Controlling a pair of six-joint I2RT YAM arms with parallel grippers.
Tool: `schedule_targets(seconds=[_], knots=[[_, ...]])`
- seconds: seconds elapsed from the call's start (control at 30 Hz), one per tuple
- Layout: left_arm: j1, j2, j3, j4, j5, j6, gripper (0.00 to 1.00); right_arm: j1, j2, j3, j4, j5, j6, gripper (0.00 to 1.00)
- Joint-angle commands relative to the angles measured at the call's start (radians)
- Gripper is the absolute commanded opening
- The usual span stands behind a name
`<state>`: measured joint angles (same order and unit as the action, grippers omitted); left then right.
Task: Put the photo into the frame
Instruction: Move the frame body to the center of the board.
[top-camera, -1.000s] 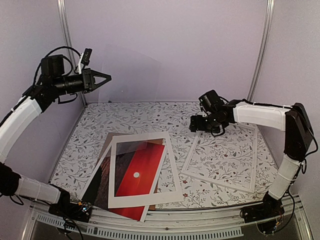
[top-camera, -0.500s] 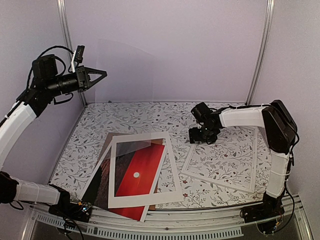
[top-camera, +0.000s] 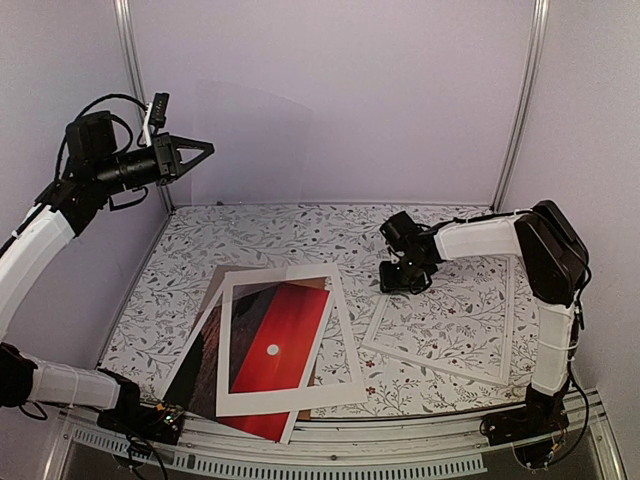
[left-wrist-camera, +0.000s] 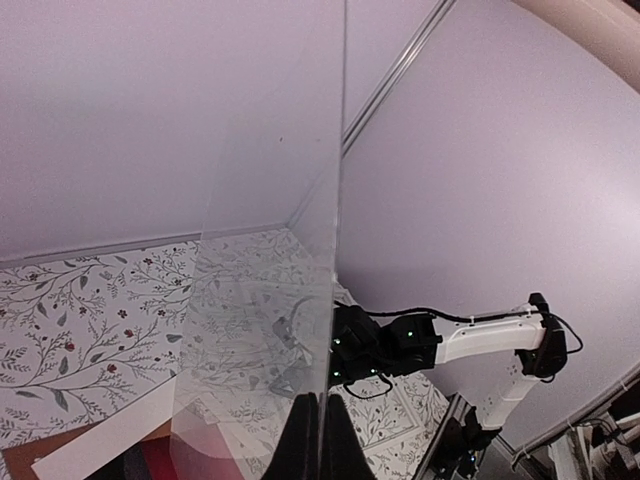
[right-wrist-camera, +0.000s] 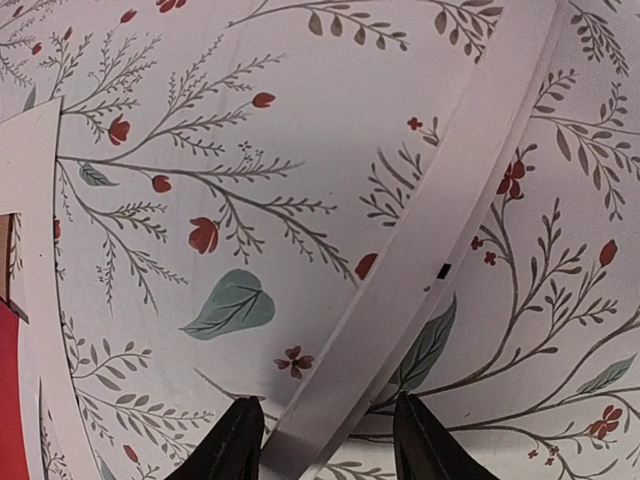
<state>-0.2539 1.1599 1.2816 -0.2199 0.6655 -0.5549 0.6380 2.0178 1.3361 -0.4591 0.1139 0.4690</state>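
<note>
On the floral table (top-camera: 300, 235), the photo (top-camera: 275, 335) lies at the left under a white window mat (top-camera: 345, 330), close to the frame (right-wrist-camera: 440, 230) over on the right. Up high, the left gripper (top-camera: 205, 150) pinches a clear pane (top-camera: 250, 140) upright. Down low, the right gripper (right-wrist-camera: 328, 440) straddles the frame's rail, jaws half-wide, not clamped yet. Best play here: centre on the rail, squeeze squarely, and lift gently so the thin frame doesn't twist.

Table (top-camera: 270, 235): floral-print top. Left-front: brown backing board (top-camera: 213, 295) flat on it, photo (top-camera: 275, 335) on board, white mat (top-camera: 345, 340) over photo, stack reaching near edge. Right: frame (top-camera: 440, 365) flat on table, just beside stack.
</note>
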Motion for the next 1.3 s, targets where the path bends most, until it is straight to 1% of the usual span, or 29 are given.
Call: schedule_targets(seconds=[0.0,0.13,0.4,0.63,0.93,1.0,1.1,1.2,1.27], knots=[[0.008,-0.008,-0.001,0.059,-0.025,-0.012,0.00,0.033,-0.018,-0.042,0.027,-0.025,-0.007,0.45],[0.013,-0.004,-0.001,0.069,-0.045,-0.020,0.00,0.065,-0.021,-0.067,0.036,-0.032,0.003,0.40],[0.015,0.001,-0.011,0.079,-0.049,-0.025,0.00,0.148,-0.046,-0.111,0.063,-0.036,0.047,0.37],[0.018,0.007,-0.011,0.087,-0.060,-0.031,0.00,0.227,-0.019,-0.080,0.078,-0.053,0.078,0.36],[0.019,0.001,-0.007,0.072,-0.120,-0.017,0.00,0.289,0.041,-0.012,0.110,-0.094,0.116,0.36],[0.019,0.000,-0.011,0.073,-0.133,-0.018,0.00,0.297,0.052,0.008,0.121,-0.103,0.119,0.36],[0.018,-0.003,-0.017,0.083,-0.145,-0.033,0.00,0.299,0.062,0.030,0.142,-0.155,0.119,0.39],[0.018,-0.008,-0.024,0.104,-0.152,-0.059,0.00,0.299,0.051,0.035,0.147,-0.158,0.116,0.44],[0.018,-0.011,-0.038,0.133,-0.153,-0.091,0.00,0.298,0.036,0.033,0.129,-0.124,0.109,0.49]])
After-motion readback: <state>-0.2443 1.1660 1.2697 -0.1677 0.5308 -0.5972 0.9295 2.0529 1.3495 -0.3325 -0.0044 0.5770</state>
